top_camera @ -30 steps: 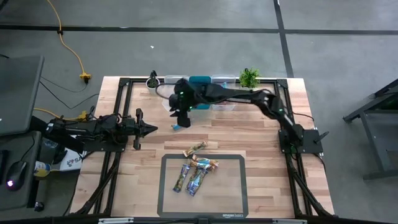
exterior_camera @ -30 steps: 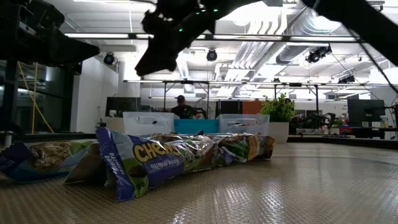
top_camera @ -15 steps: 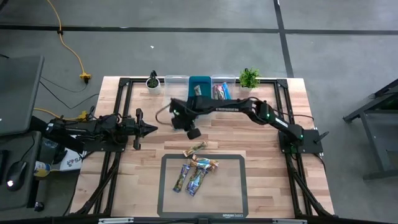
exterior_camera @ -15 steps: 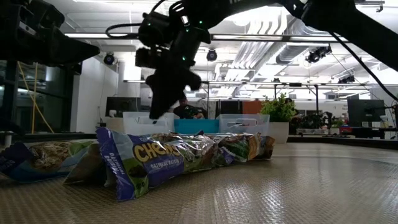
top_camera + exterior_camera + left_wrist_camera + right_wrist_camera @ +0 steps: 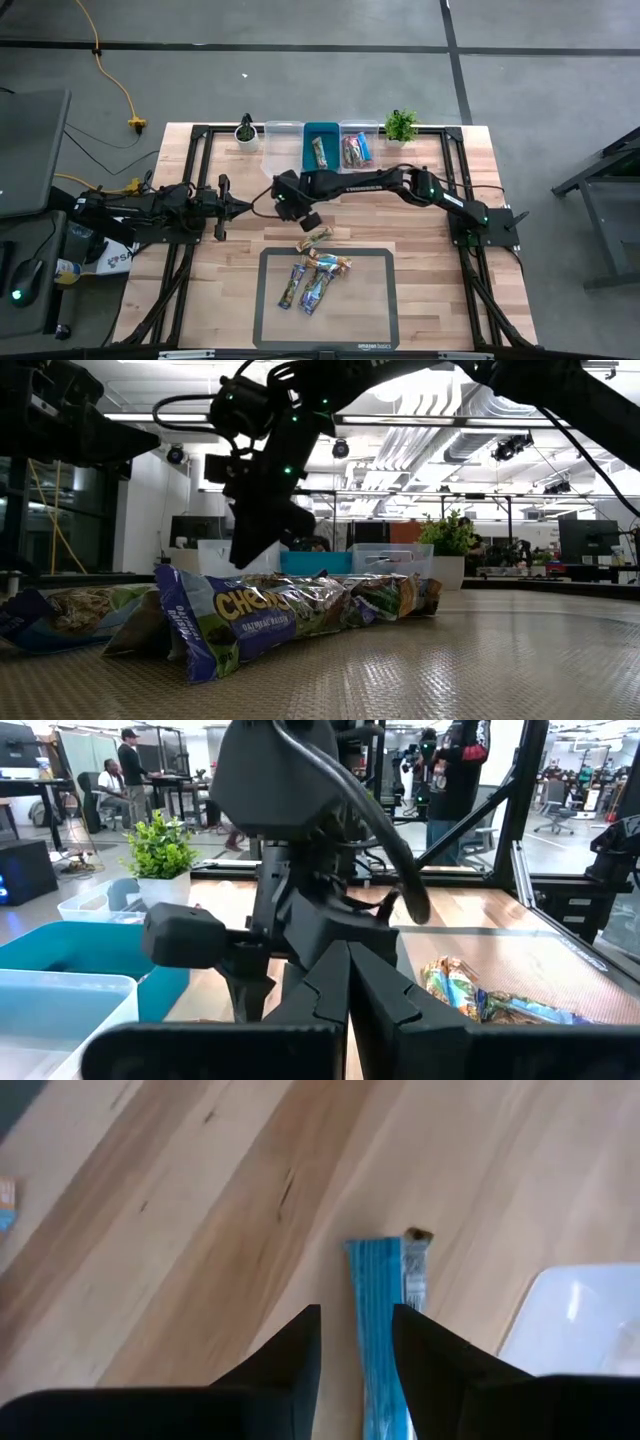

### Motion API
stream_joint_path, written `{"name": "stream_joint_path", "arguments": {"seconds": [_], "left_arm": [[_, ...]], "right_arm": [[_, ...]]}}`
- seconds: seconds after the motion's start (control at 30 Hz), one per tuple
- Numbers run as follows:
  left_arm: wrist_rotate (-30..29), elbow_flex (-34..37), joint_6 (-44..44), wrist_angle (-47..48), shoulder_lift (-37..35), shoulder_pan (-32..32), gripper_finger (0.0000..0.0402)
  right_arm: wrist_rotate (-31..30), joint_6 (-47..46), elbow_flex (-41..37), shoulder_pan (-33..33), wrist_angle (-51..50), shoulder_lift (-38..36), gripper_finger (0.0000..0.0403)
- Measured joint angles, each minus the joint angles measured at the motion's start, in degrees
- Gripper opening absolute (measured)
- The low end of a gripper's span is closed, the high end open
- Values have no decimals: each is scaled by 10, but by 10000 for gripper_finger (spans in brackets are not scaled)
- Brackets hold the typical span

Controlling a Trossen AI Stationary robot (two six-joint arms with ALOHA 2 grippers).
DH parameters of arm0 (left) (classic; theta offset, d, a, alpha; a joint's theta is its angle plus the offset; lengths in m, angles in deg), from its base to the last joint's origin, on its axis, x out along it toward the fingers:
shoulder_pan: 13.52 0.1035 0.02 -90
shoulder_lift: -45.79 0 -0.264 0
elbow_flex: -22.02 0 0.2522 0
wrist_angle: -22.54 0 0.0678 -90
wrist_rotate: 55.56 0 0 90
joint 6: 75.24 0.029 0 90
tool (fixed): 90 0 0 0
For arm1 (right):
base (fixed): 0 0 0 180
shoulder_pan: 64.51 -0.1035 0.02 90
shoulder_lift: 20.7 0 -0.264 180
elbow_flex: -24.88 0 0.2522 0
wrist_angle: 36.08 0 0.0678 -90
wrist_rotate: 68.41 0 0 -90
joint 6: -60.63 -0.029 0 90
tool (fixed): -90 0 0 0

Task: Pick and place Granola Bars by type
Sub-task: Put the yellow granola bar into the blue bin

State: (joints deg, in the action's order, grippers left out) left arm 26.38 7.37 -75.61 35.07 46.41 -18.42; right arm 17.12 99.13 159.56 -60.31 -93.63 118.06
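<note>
A blue granola bar [image 5: 382, 1310] lies flat on the bare wood. My right gripper [image 5: 355, 1312] is open and hangs low over it, one finger on each side of its near end; in the high view the gripper [image 5: 300, 208] hides this bar. Several more bars [image 5: 318, 275] lie in a loose heap on the dark mat, and one [image 5: 315, 237] lies across the mat's far edge. The low view shows that heap [image 5: 290, 608] with the right gripper [image 5: 242, 555] behind it. My left gripper [image 5: 244, 207] is shut and waits left of the right one.
Three bins stand at the far edge: a clear one [image 5: 283, 140], a teal one [image 5: 329, 140] with a bar in it, and a clear one [image 5: 358, 130] holding several bars. Small potted plants [image 5: 401, 125] [image 5: 246, 130] flank them. The dark mat [image 5: 370, 320] lies near the front edge. People are in the room behind.
My right gripper has come away from the far bins toward the near edge and moved down, tipping its fingers toward the table, until it hangs just above the wood near the heap of bars. The teal bin, covered by the arm before, now shows a bar inside.
</note>
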Motion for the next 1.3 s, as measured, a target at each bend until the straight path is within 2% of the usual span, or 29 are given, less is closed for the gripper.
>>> {"name": "stream_joint_path", "arguments": {"seconds": [0.13, 0.37, 0.5, 0.93, 1.3], "left_arm": [[0, 0, 0, 0, 0, 0, 1], [0, 0, 0, 0, 0, 0, 1], [0, 0, 0, 0, 0, 0, 1], [-2, 0, 0, 0, 0, 0, 1], [-2, 0, 0, 0, 0, 0, 1]], "right_arm": [[16, -5, 0, 7, 15, 0, 121], [15, -8, 0, 15, 25, 4, 184], [14, -8, 0, 17, 23, 11, 204], [18, -38, 0, 40, 38, 25, 209], [79, -70, 0, 58, 32, 25, 209]]}}
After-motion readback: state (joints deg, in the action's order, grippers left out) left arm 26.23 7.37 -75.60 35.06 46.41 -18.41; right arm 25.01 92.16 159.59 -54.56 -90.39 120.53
